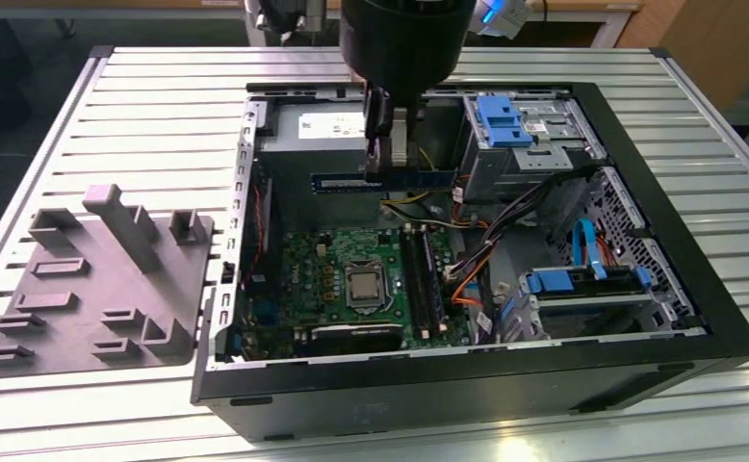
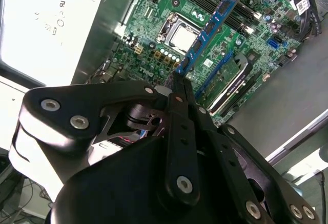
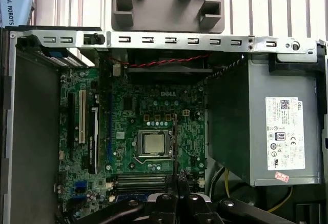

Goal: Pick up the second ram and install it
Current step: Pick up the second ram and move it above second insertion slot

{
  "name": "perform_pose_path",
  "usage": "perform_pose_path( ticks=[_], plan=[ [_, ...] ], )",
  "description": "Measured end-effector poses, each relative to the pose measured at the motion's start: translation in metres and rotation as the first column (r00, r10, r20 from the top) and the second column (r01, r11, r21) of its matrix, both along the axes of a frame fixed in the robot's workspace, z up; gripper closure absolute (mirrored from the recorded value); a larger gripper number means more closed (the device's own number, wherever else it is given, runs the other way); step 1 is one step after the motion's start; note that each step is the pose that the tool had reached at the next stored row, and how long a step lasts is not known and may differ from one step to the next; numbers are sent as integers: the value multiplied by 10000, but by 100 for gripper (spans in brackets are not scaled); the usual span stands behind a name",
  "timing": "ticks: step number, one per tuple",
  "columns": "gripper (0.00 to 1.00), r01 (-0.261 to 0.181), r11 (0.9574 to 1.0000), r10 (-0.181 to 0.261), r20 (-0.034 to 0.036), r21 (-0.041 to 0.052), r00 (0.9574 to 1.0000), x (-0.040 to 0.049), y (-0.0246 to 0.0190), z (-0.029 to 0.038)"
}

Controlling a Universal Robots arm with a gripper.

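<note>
1. Currently, the second ram (image 1: pixel 432 179) is clamped in the closed end effector (image 1: pixel 390 171).
2. It is held in the air above the green motherboard (image 1: pixel 317 255) inside the open computer case (image 1: pixel 477 385).
3. A grey tray (image 1: pixel 92 289) is seen on the desk (image 1: pixel 156 115) beside the case.

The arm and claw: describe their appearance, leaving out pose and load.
In the exterior view the arm ends in a wide, glossy black cylinder. The claw is black too: flat linkage bars joined by round silver pins, narrowing to two slim fingers.
</note>
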State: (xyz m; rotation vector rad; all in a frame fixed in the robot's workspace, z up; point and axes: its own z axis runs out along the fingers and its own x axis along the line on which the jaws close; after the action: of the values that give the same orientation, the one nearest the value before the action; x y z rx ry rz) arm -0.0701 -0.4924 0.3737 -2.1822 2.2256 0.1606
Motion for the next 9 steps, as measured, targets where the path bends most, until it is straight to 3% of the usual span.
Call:
perform_pose_path(
  ticks=[9],
  plan=[
    [88,0,10000,0,-8,-27,10000,1,0,-72]
  ],
)
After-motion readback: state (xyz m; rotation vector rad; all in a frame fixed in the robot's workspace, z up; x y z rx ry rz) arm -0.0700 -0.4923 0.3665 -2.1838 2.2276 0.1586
